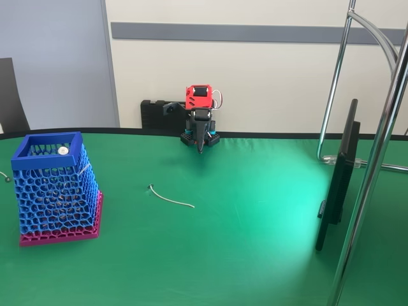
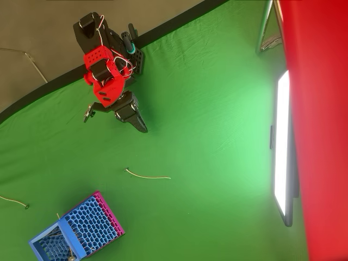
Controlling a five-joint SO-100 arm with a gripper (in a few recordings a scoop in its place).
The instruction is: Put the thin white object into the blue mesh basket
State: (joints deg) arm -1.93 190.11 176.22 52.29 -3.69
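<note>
The thin white object (image 1: 171, 199) is seen lying flat on the green table (image 1: 255, 223), between the arm and the blue mesh basket (image 1: 56, 191), apart from both. The basket stands upright near the left edge of the fixed view. The gripper (image 1: 200, 148) is held folded at the arm's base, its fingers closed together to a point with nothing between them.

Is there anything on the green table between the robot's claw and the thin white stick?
No. In the overhead view, only bare green cloth lies between the gripper and the thin white stick.
</note>
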